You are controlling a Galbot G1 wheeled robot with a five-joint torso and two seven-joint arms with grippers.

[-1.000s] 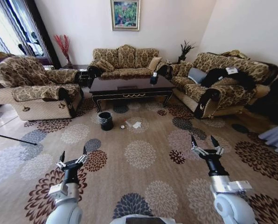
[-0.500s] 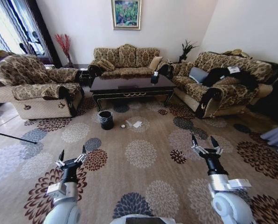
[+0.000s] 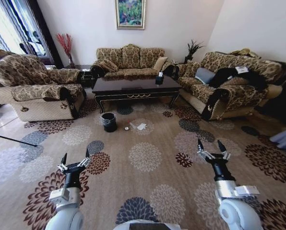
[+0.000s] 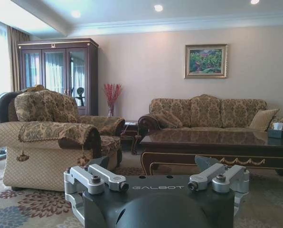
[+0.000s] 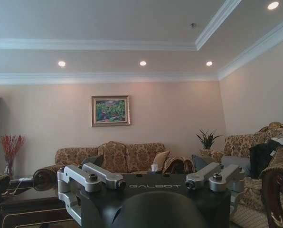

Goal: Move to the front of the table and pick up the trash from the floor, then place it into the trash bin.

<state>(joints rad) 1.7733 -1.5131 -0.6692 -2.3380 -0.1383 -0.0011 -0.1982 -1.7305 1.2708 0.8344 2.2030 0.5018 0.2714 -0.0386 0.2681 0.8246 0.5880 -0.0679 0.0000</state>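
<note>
tan flower-medallion floor [image 3: 148, 143], black trash bin [image 3: 109, 122].

Home living room.
Patterned sofas [image 3: 130, 58] around a dark coffee table [image 3: 135, 86], floral carpet [image 3: 148, 158], framed painting [image 3: 130, 13], glass cabinet [image 4: 58, 76].

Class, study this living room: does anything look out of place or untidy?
Yes. Litter lies on the floor beside the trash bin, before the table: a crumpled white paper and small bits. Dark clothing sprawls over the sofa.

The trash [image 3: 136, 127] beside the trash bin [image 3: 109, 122] is too small to sort into pieces. The table [image 4: 217, 142] is cut off by the left wrist view's edge.
</note>
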